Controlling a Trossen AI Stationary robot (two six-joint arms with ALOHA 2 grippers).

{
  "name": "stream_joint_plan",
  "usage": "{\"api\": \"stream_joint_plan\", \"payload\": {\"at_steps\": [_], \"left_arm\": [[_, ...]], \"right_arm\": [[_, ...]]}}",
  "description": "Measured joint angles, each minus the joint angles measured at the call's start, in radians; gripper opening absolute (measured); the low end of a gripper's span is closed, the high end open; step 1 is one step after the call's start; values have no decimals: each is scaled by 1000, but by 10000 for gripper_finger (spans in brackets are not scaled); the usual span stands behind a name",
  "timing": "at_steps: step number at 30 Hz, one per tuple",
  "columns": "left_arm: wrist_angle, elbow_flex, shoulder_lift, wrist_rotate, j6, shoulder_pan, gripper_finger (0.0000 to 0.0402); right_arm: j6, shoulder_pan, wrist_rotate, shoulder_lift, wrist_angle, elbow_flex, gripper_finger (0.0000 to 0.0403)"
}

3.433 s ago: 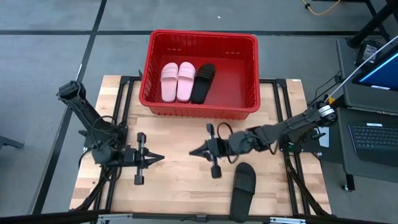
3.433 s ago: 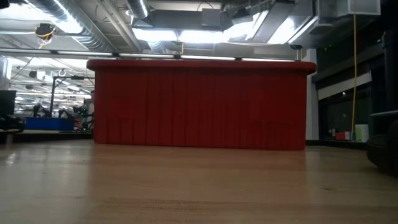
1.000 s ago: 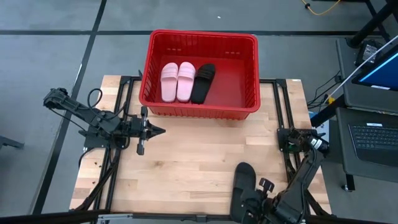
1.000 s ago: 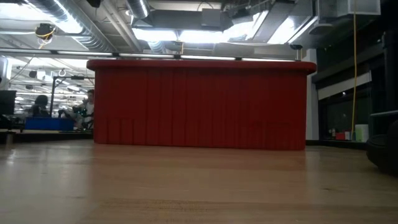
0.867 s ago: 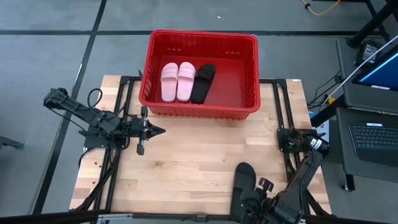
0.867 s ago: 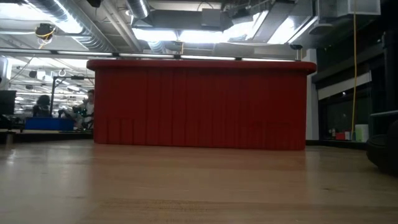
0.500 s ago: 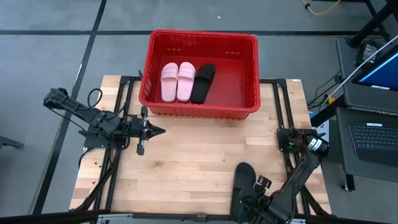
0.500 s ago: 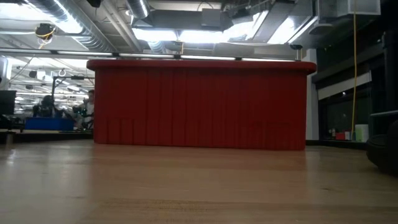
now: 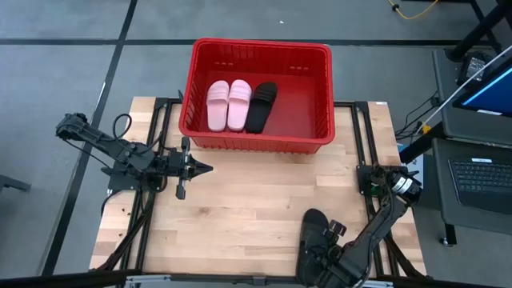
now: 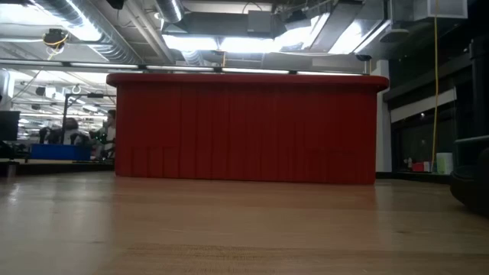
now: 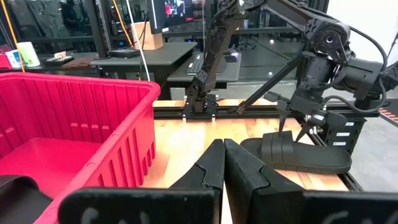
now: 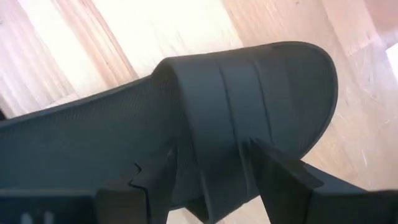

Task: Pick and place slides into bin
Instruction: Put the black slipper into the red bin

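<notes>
Slides: three are already laid in the bin [image 9: 320, 88]; the last black slide [image 9: 314, 230] lies at the bench's front edge. Its strap is straddled by the right gripper [image 12: 208, 165], fingers apart for a grasp. The left gripper [image 9: 202, 168] is parked shut by the left edge.

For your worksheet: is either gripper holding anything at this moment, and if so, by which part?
Nothing is held yet. The right gripper has open jaws straddling the black slide's strap; the left gripper is shut on nothing.
</notes>
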Motion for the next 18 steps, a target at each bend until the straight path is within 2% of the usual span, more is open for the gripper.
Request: {"api": "stream_joint_plan", "payload": {"at_steps": [9,18], "left_arm": [[-8,0,0,0,0,0,2],[-31,0,0,0,-3,0,2]], "right_arm": [[2,3,-1,0,-72,-2,201],[2,3,0,0,-35,-29,201]]}}
